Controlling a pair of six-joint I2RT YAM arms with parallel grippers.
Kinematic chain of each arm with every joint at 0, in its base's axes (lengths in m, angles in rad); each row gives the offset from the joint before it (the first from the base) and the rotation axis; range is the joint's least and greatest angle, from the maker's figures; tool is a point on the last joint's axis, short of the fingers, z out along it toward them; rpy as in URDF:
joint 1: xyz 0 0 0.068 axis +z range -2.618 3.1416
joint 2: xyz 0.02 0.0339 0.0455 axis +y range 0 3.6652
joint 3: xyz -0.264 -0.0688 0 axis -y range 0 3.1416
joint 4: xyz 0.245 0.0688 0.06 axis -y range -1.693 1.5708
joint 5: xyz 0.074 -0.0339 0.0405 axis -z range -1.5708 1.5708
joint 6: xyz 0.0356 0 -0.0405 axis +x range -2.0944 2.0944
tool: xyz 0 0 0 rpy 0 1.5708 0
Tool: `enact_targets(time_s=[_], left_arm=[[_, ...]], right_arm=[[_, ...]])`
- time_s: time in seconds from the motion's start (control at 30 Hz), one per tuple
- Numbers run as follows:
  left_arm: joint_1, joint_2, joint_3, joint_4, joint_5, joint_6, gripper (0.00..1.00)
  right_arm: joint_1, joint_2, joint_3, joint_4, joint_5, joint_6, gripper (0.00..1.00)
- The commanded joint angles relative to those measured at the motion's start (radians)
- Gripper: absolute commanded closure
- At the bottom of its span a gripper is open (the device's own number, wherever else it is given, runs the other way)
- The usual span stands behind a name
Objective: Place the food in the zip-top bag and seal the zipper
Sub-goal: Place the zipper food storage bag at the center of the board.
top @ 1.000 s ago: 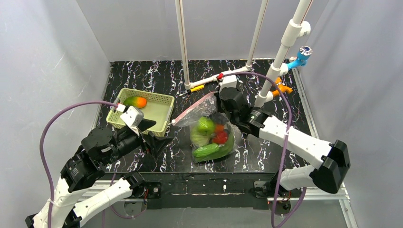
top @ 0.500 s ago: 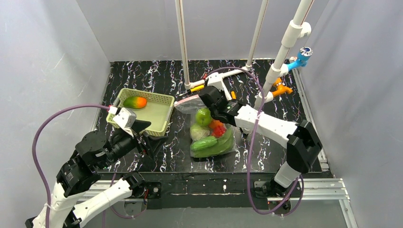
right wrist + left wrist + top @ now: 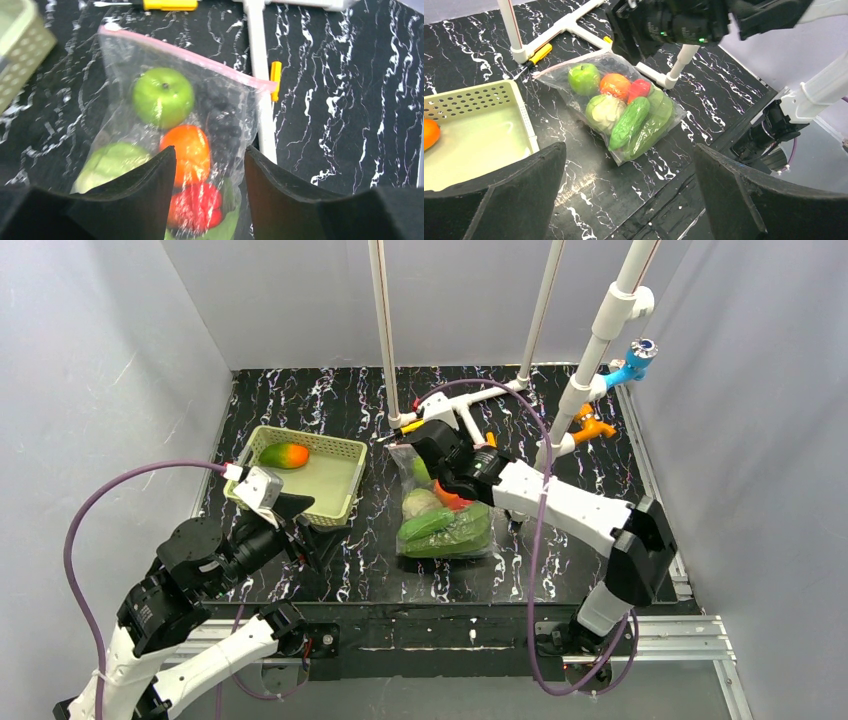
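Near the tabletop's middle, the zip-top bag (image 3: 445, 540) lies packed with food (image 3: 162, 97), its zipper (image 3: 190, 57) possibly unsealed, beneath the right pincer (image 3: 209, 155), parted and empty, while the left pincer (image 3: 628, 150) gapes wide beside a basket (image 3: 340, 465) holding one last fruit (image 3: 284, 454).

Gap between basket (image 3: 521, 107) and bag (image 3: 574, 100), white post (image 3: 681, 60) beside bag

Black white-veined tabletop (image 3: 330, 400) enclosed by plain pale grey walls (image 3: 290, 300).

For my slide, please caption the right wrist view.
Open right gripper over clear plastic zip-top bag of toy produce.
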Motion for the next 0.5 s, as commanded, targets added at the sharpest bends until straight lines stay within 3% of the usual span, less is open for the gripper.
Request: enact_targets(time_s=[0.0, 0.33, 0.47], left_arm=[[0.003, -0.018, 0.002, -0.010, -0.040, -0.010, 0.02], [0.003, -0.046, -0.001, 0.002, -0.097, -0.020, 0.02], [0.003, -0.059, 0.017, 0.003, -0.113, -0.023, 0.02]], right_arm=[[0.057, -0.150, 0.041, -0.015, -0.081, -0.067, 0.39], [0.094, -0.540, -0.065, -0.017, -0.319, -0.105, 0.25], [0.094, -0.700, -0.136, -0.018, -0.297, -0.110, 0.07]])
